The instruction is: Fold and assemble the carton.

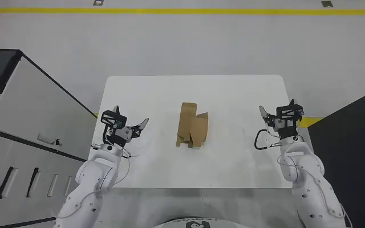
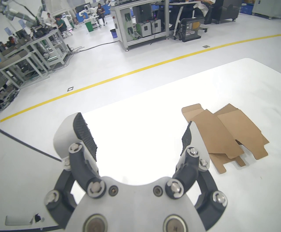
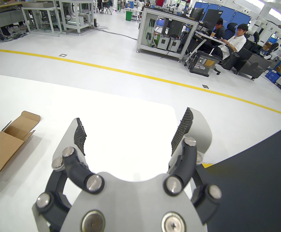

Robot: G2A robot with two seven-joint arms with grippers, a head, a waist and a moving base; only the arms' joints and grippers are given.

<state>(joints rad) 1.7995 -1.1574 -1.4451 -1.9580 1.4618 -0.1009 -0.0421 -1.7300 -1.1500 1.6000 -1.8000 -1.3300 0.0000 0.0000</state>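
Overhead, we look down on a white table (image 1: 239, 165) with rounded corners. It stands on pale grey flooring (image 1: 182, 45) crossed by a yellow line (image 1: 182, 10). A dark panel (image 1: 342, 148) flanks the table on the robot's right, and a grey sloping structure (image 1: 34, 108) flanks it on the left.

The carton (image 1: 192, 125), plain brown cardboard, lies near the middle of the table. It is mostly flat and not assembled, with its flaps splayed. It sits between the two arms and well apart from both.

The left gripper (image 1: 131, 114) sits over the table's left side. Its fingers are spread wide and there is nothing between the ribbed black pads. The right gripper (image 1: 278, 108) sits over the table's right edge, likewise released and empty.

From the wrists we see a large, bright workshop behind the table. It holds metal-framed workbenches (image 2: 39, 50), an equipment rack (image 3: 164, 33) strung with cables, a green bin (image 2: 89, 26) and blue partitions (image 3: 221, 11).

Much of the carton is hard to read. In the right wrist view the frame's edge cuts it off, leaving one end with a raised flap in sight. In the left wrist view a finger of that arm's own gripper covers the carton's near corner. There the brown panels overlap in layers, and we cannot tell whether they are one folded blank or separate sheets. The benches at the far end of the room are too small to make out in detail.
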